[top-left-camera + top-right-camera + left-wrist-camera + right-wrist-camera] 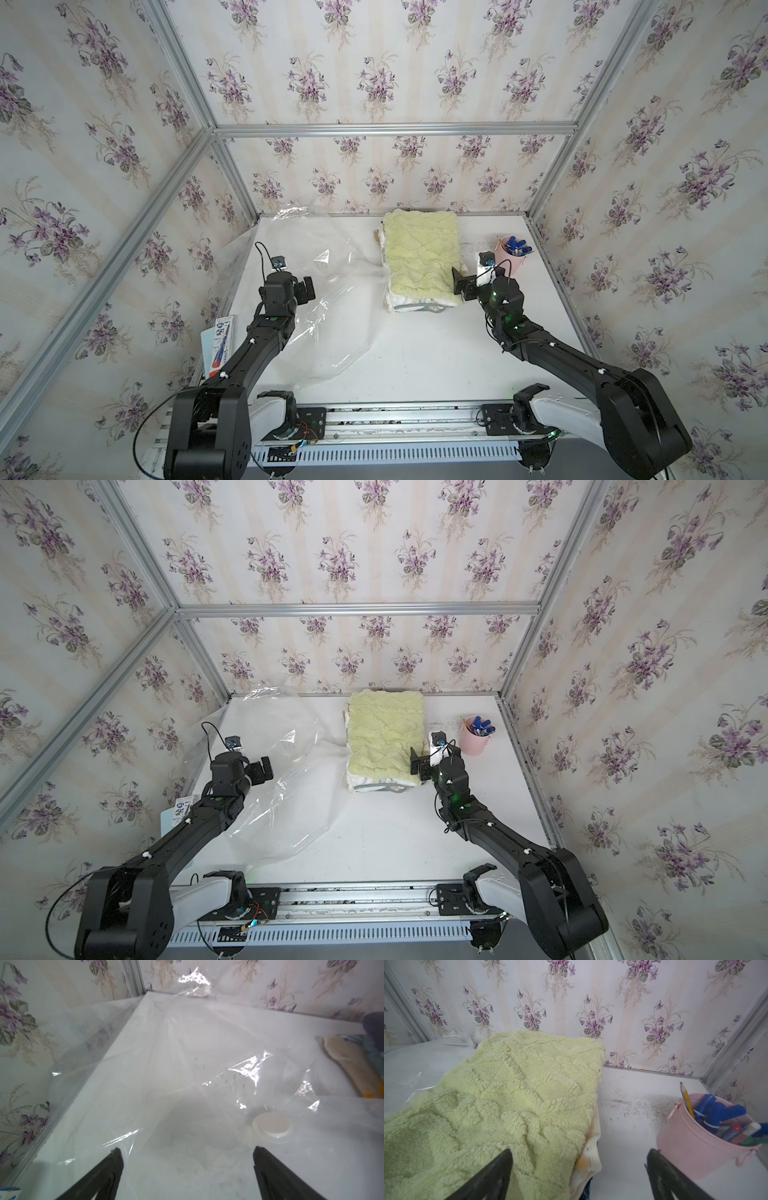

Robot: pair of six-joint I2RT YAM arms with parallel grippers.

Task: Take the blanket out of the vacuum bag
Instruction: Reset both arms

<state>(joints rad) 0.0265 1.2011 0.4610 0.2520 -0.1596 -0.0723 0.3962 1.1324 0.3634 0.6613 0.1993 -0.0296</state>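
Note:
The blanket (pixel 419 257) (pixel 384 737) (pixel 508 1105), pale green and fluffy, lies folded on the white table toward the back, outside the vacuum bag. The vacuum bag (pixel 328 316) (pixel 282 796) (pixel 187 1064), clear and crinkled, lies flat and empty to the blanket's left, with its round white valve cap (pixel 271 1125) facing up. My left gripper (pixel 303 289) (pixel 262 770) (pixel 187 1151) hovers open over the bag, with nothing between its fingers. My right gripper (pixel 463 286) (pixel 420 766) (pixel 579 1152) is open at the blanket's near right corner. It straddles the blanket's edge without gripping it.
A pink cup (pixel 510 255) (pixel 477 737) (pixel 695 1142) full of pens and a pencil stands right of the blanket, close to my right gripper. A printed card package (pixel 218 345) (pixel 178 812) leans at the table's left edge. Wallpapered walls and aluminium posts enclose the table.

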